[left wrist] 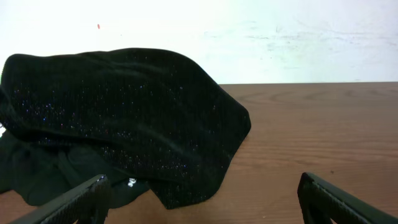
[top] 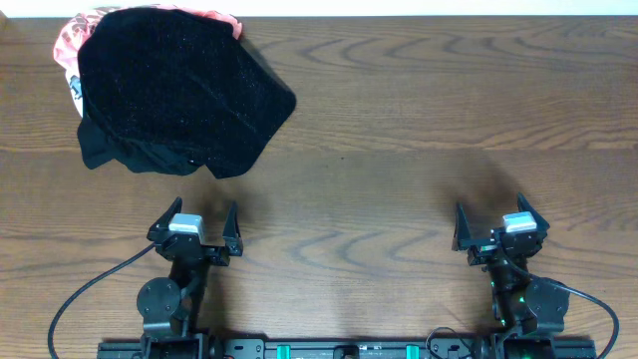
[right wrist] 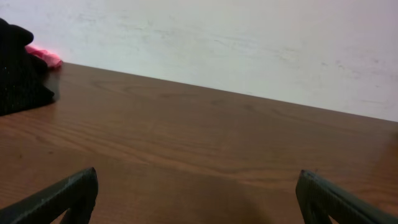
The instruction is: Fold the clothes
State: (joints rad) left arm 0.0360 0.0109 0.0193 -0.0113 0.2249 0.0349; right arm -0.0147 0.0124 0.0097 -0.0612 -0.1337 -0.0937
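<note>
A crumpled black garment (top: 174,90) lies in a heap at the table's far left, covering most of a pink and white patterned garment (top: 72,40). In the left wrist view the black garment (left wrist: 124,118) fills the left half, just ahead of the fingers. The pink garment (right wrist: 43,56) and a bit of the black one (right wrist: 18,74) show at the far left of the right wrist view. My left gripper (top: 196,221) is open and empty near the front edge, a short way below the heap. My right gripper (top: 501,224) is open and empty at the front right.
The wooden table (top: 419,120) stretches bare to the right of the heap. A white wall (right wrist: 217,43) stands behind the far edge. The arm bases and a black rail (top: 339,349) sit along the front edge.
</note>
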